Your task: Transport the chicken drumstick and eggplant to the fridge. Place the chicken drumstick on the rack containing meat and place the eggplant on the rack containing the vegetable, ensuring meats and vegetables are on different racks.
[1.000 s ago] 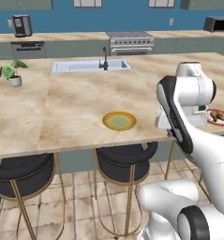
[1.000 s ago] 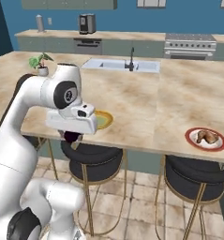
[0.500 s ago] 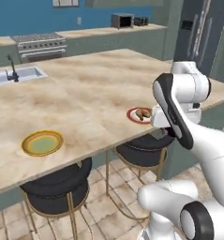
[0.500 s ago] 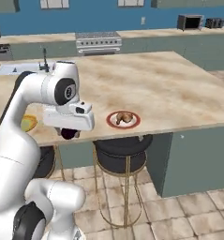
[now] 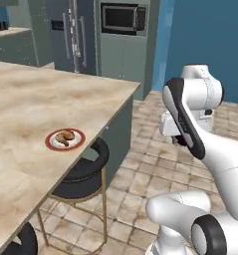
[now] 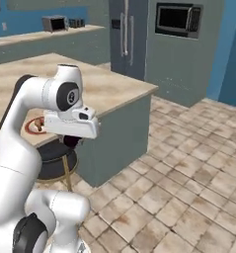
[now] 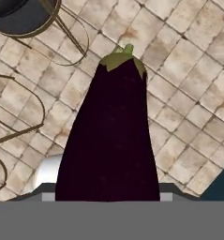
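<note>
The eggplant (image 7: pixel 111 136) stands up from the bottom of the hand view, dark purple with its green cap at the far end, held between the jaws over tiled floor (image 7: pixel 188 117); the finger tips themselves are hidden behind it. In the right base view the gripper (image 6: pixel 71 141) hangs under the white hand with a bit of the purple showing below it, beside the counter's edge and above a black stool (image 6: pixel 53 153). In the left base view the gripper (image 5: pixel 179 140) is mostly hidden behind the arm, so the grip cannot be read there.

On the counter (image 5: pixel 31 109), near its front edge, lies a red-rimmed plate (image 5: pixel 65 140) with the drumstick (image 5: pixel 64 135) on it, golden-brown. A stool (image 5: pixel 80 172) is tucked under the counter just below the plate. In the right base view the plate (image 6: pixel 31 126) is partly hidden behind the arm.

Well beyond the counter's far end stands the fridge (image 5: pixel 73 35), slate-grey with long upright handles, doors closed. Just to its right is a grey-green column with a built-in microwave (image 5: pixel 123 17). Behind that is a blue wall (image 5: pixel 205 40)
</note>
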